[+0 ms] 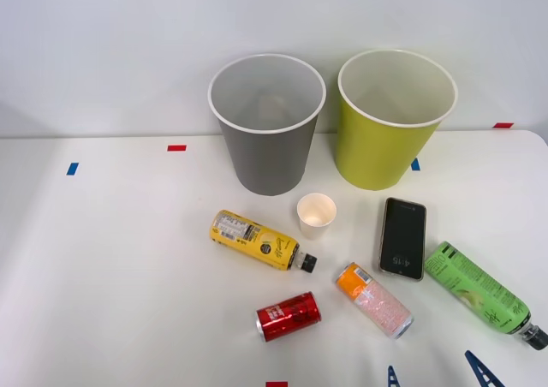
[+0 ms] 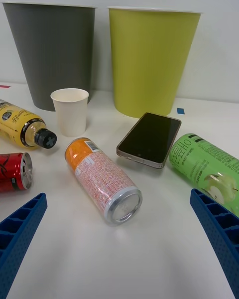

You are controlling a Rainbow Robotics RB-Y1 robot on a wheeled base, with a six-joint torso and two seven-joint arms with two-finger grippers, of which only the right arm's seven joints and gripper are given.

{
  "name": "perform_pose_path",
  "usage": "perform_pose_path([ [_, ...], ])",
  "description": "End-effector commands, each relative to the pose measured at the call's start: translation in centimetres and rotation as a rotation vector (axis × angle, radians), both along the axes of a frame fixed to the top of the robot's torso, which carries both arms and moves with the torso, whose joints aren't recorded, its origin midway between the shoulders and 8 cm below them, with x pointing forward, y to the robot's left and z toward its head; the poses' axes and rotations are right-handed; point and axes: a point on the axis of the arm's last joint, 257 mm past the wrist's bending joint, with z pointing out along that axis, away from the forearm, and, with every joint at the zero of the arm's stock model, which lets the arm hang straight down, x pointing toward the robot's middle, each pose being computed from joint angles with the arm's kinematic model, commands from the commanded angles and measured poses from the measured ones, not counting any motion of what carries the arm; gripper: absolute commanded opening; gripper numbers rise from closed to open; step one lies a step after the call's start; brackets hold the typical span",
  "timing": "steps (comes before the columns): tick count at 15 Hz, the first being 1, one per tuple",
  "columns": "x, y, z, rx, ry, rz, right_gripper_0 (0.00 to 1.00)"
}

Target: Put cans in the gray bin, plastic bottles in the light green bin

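Front view: a white counter [image 1: 111, 276] with small red and blue tape marks runs back to a pale wall. The tall gray bin [image 1: 267, 130] and light green bin [image 1: 394, 126] stand side by side at the back. Around the small white paper cup [image 1: 316, 214]: yellow-labelled plastic bottle [image 1: 257, 240] to its left, shiny red can [image 1: 288, 316] in front, orange-and-pink can [image 1: 373, 300] front-right, black smartphone [image 1: 403, 237] right, green-labelled plastic bottle [image 1: 479, 291] farthest right, its cap near the counter edge

Right wrist view: the right gripper [image 2: 119, 249] is spread wide, holding nothing, its blue ribbed fingers [image 2: 22, 229] flanking the orange-and-pink can; bare counter lies between them
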Motion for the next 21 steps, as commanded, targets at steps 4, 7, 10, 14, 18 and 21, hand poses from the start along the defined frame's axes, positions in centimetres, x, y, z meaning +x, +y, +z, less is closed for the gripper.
perform_pose_path([
  [4, 0.0, 0.0, 0.0, 0.0, 0.0, 0.0, 1.0],
  [7, 0.0, 0.0, 0.0, 0.0, 0.0, 0.0, 1.0],
  [10, 0.0, 0.0, 0.0, 0.0, 0.0, 0.0, 1.0],
  [14, -0.1, -0.2, -2.1, 0.006, 0.046, -0.015, 1.0],
  [18, 0.3, 0.7, 0.0, 0.008, -0.018, -0.013, 1.0],
  [21, 1.4, 0.1, 0.6, -0.037, 0.019, 0.011, 1.0],
])
